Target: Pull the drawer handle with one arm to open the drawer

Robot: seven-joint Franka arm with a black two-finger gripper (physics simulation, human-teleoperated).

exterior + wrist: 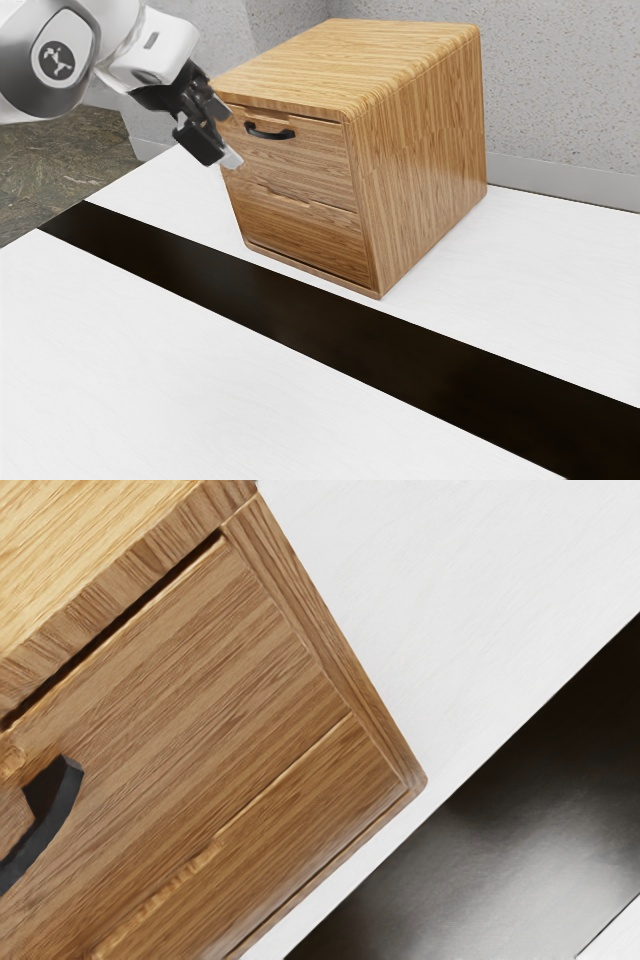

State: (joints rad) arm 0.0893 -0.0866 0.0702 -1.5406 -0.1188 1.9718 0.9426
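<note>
White desk (150, 380) crossed diagonally by a broad black band (330, 330); grey speckled wall (570, 70) behind, a pale strip (570, 185) along its foot; dark mottled floor (50, 170) at the exterior view's left.

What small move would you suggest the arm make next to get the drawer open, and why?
Probably slide the claw toward the exterior view's right until it straddles the black drawer handle. The claw appears open and hangs just off the handle's end, in front of the wooden cabinet, gripping nothing yet.
</note>
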